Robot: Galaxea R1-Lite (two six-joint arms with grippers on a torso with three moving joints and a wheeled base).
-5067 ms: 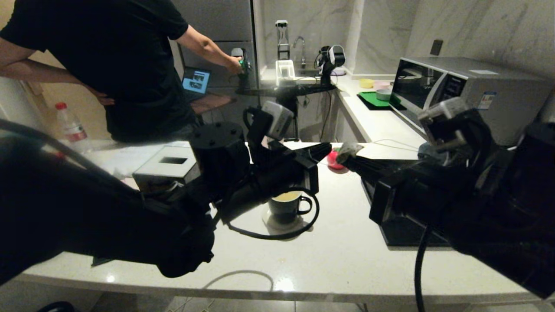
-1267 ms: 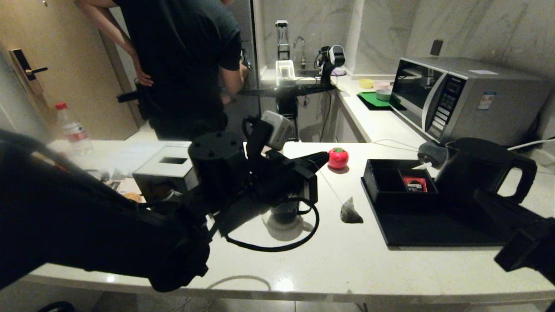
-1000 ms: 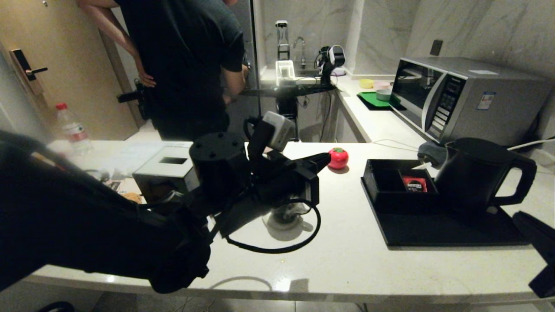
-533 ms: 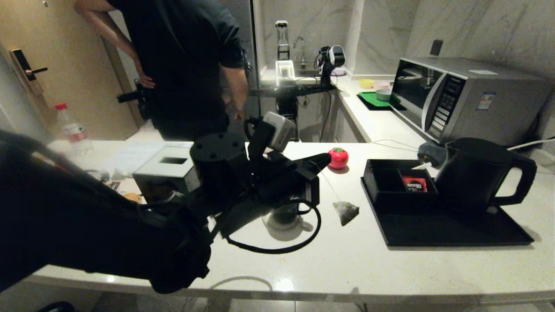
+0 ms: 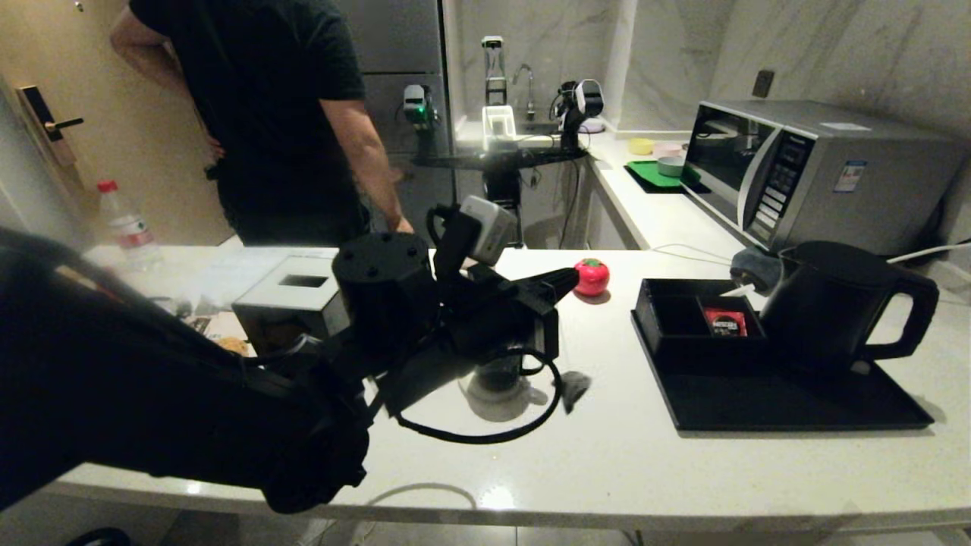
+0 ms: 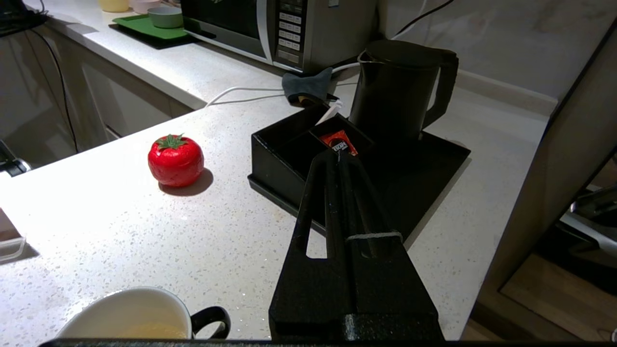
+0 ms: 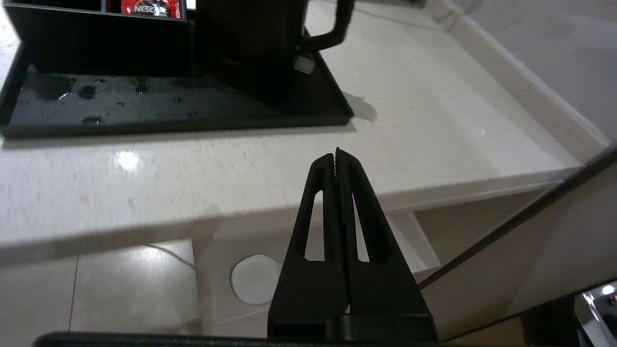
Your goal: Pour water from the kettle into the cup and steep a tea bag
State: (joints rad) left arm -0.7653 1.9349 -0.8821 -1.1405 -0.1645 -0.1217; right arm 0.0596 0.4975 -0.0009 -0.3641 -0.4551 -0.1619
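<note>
My left gripper (image 5: 565,277) hangs over the counter, shut on a thin string; the string loops over one finger (image 6: 373,236) in the left wrist view. The pale tea bag (image 5: 574,384) dangles blurred below it, just right of the cup (image 5: 502,371), which my arm mostly hides. In the left wrist view the cup (image 6: 129,319) shows its white inside with yellowish water (image 6: 144,331). The black kettle (image 5: 831,307) stands upright on the black tray (image 5: 758,406) at the right. My right gripper (image 7: 336,153) is shut and empty, off the counter's front edge, out of the head view.
A red tomato-shaped object (image 5: 592,276) sits behind the cup. A red sachet (image 5: 724,321) lies in the tray's box. A tissue box (image 5: 292,292) and bottle (image 5: 125,224) stand left, a microwave (image 5: 804,171) back right. A person (image 5: 265,114) stands beyond the counter.
The tea bag has swung left on its string, from near the tray toward the cup. My right arm has dropped out of the head view. The person has shifted.
</note>
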